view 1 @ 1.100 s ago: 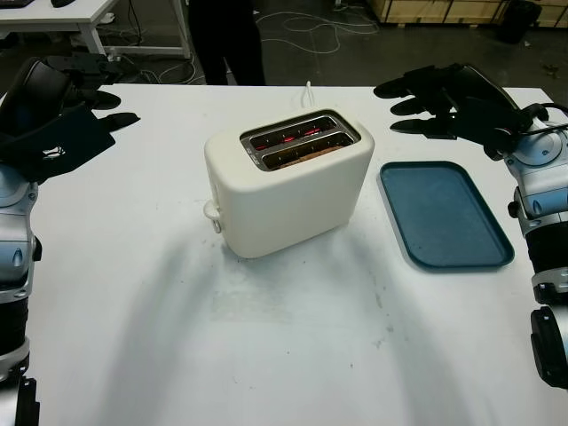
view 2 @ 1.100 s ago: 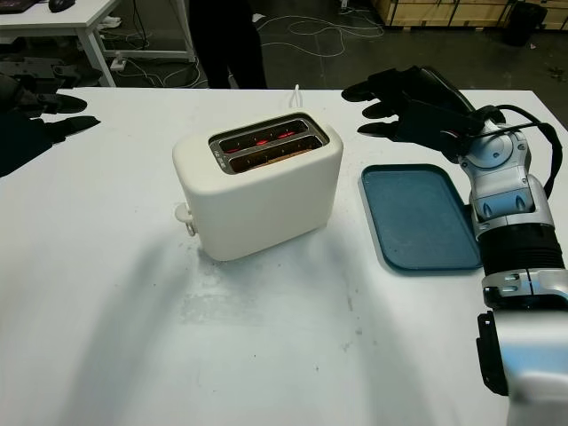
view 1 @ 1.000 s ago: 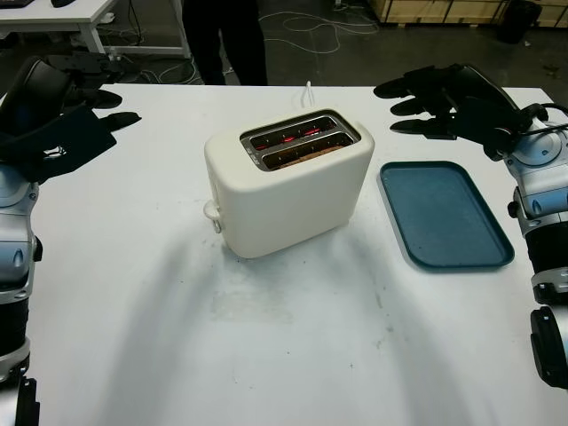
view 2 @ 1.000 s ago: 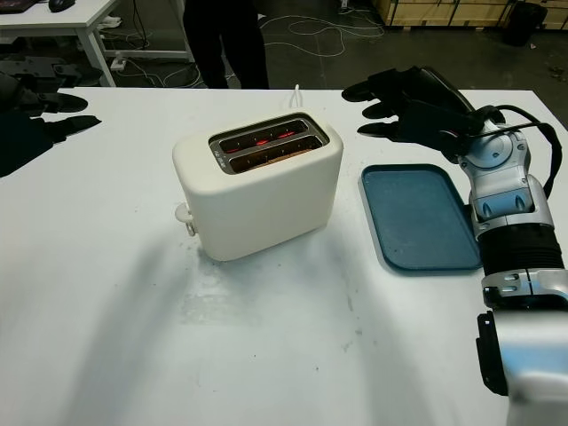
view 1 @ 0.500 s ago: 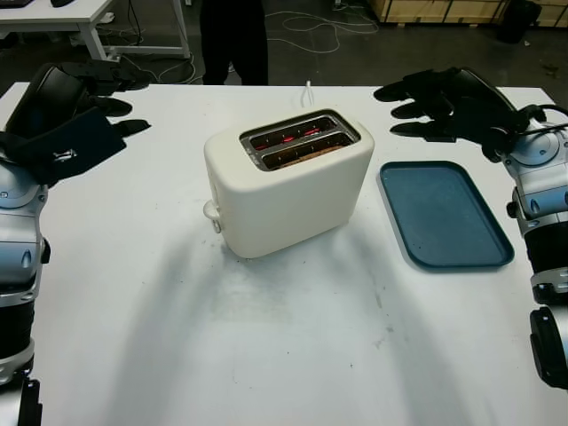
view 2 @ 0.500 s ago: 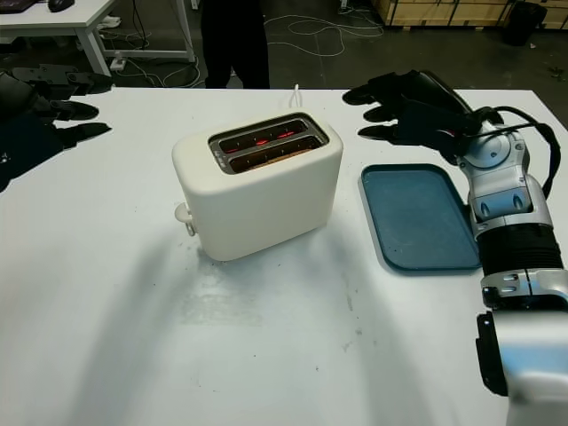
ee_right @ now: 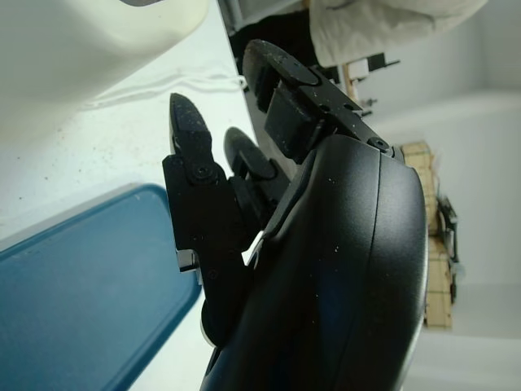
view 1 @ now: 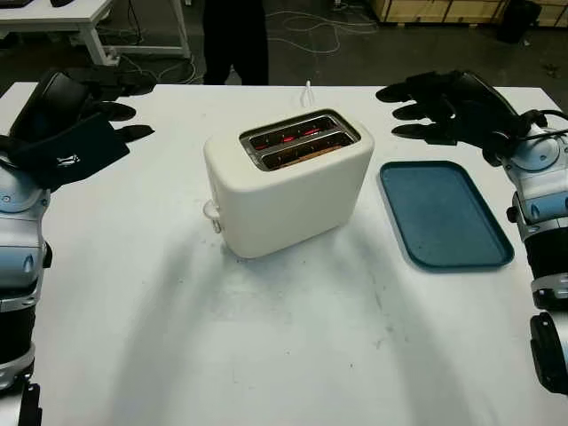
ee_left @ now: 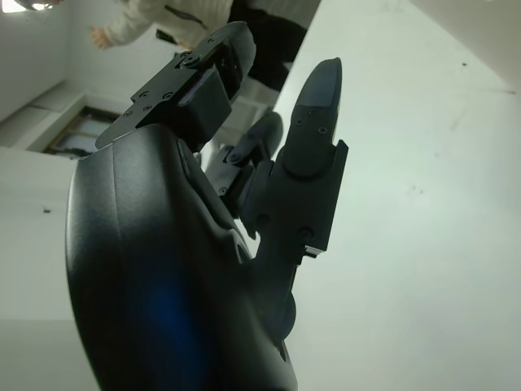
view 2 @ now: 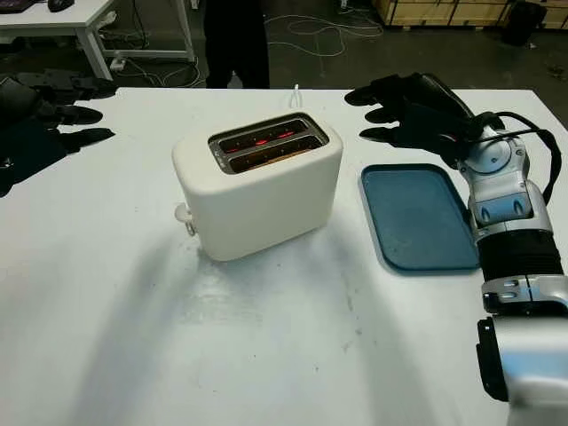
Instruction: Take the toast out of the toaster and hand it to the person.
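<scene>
The toaster (view 1: 288, 181) stands near the middle of the white worktop (view 1: 284, 355), slots up and the elements glowing red, with the toast (view 1: 303, 153) sunk in the nearer slot so that just its brown top edge shows; it looks not yet popped, which would explain why neither hand has gone in. The left hand (view 1: 75, 115) hangs open above the worktop's far-left part, well apart from the toaster, and the right hand (view 1: 444, 105) hangs open above the far edge of the blue tray (view 1: 444, 213), fingers wide and holding nothing, pointing toward the toaster as if poised to reach its slots. The tray lies just right of the toaster, likely a spare resting place. A person (view 1: 235, 35) stands beyond the far edge, where the toast is to go. Against the frames a second back, the left hand has shifted inward toward the toaster, the right has barely moved, and the person has stepped slightly right; toaster and tray are unmoved.
</scene>
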`<control>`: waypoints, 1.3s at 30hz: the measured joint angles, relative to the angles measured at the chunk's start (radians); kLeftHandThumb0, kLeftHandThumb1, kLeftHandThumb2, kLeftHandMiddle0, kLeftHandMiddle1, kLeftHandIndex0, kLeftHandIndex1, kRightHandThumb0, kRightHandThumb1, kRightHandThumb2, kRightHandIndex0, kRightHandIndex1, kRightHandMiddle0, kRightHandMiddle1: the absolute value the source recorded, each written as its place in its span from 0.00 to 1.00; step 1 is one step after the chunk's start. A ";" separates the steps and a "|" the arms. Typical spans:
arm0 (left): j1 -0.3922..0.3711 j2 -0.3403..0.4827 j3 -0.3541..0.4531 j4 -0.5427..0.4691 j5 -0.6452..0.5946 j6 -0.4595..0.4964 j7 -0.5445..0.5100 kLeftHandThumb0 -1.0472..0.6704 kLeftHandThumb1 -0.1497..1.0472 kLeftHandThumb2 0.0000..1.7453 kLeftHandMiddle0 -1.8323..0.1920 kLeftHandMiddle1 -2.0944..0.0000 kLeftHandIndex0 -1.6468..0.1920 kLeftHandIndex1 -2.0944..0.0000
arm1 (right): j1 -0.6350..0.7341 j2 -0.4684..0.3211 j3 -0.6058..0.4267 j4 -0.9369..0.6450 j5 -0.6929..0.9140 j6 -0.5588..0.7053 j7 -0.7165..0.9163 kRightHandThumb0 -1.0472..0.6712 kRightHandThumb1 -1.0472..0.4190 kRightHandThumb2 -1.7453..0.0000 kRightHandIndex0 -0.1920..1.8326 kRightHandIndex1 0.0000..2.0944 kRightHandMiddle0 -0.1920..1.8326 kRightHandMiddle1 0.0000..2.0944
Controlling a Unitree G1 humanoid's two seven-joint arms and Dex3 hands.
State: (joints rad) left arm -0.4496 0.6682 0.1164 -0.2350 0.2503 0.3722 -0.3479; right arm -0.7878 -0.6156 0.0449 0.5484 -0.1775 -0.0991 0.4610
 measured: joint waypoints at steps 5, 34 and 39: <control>0.000 -0.007 0.000 0.004 -0.001 -0.009 0.000 0.40 0.89 0.01 0.53 0.94 0.52 1.00 | 0.000 0.003 0.002 -0.011 0.002 0.025 0.001 0.49 0.09 0.94 0.44 0.00 0.41 0.00; -0.019 -0.011 -0.054 0.035 0.000 -0.034 -0.015 0.39 0.89 0.01 0.53 0.93 0.51 1.00 | 0.001 0.010 0.005 -0.042 -0.002 0.067 0.009 0.48 0.09 0.93 0.44 0.00 0.41 0.00; -0.020 -0.011 -0.054 0.036 0.000 -0.038 -0.015 0.40 0.89 0.01 0.53 0.92 0.51 0.99 | 0.001 0.010 0.005 -0.042 -0.003 0.067 0.009 0.49 0.09 0.93 0.44 0.00 0.41 0.00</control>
State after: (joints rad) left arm -0.4691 0.6575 0.0627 -0.1990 0.2507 0.3347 -0.3630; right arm -0.7868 -0.6051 0.0497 0.5064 -0.1800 -0.0317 0.4702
